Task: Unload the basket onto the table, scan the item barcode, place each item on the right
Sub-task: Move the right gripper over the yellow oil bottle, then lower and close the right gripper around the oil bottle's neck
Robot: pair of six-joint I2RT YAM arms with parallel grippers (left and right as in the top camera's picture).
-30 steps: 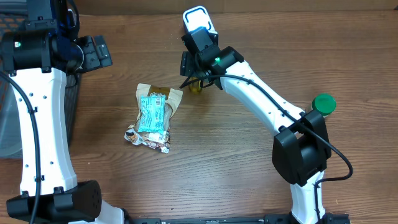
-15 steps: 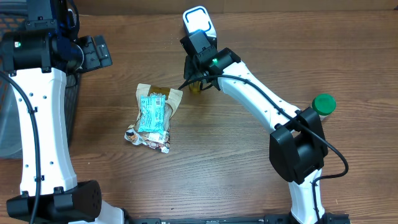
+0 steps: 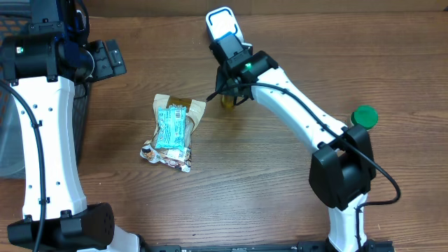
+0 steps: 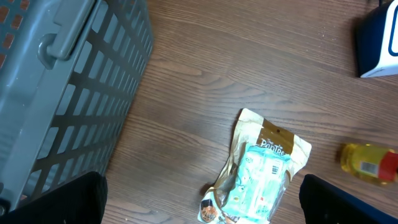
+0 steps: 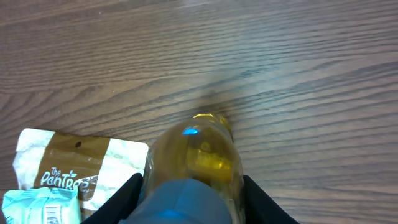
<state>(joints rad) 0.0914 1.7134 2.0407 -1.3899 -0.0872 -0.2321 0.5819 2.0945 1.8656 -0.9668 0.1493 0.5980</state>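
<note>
The item is a small yellow bottle (image 3: 229, 100) held over the wooden table below the blue and white barcode scanner (image 3: 222, 22). My right gripper (image 3: 230, 92) holds it. In the right wrist view the bottle (image 5: 196, 155) fills the gap between the two black fingers (image 5: 127, 199), which press on its sides, and its blue end points towards the camera. My left gripper (image 4: 199, 202) hangs open high over the table's left, with nothing between its fingers. Its view takes in the bottle (image 4: 367, 163) and the scanner (image 4: 379, 43).
A brown and teal snack pouch (image 3: 173, 129) lies left of the bottle, close to the right gripper. A grey slatted basket (image 4: 56, 81) stands at the far left. A green lid (image 3: 364, 116) sits at the right, beside the right arm.
The right gripper's fingers have closed in on the yellow bottle. The gripper and bottle have shifted slightly to the right. The left arm has not moved.
</note>
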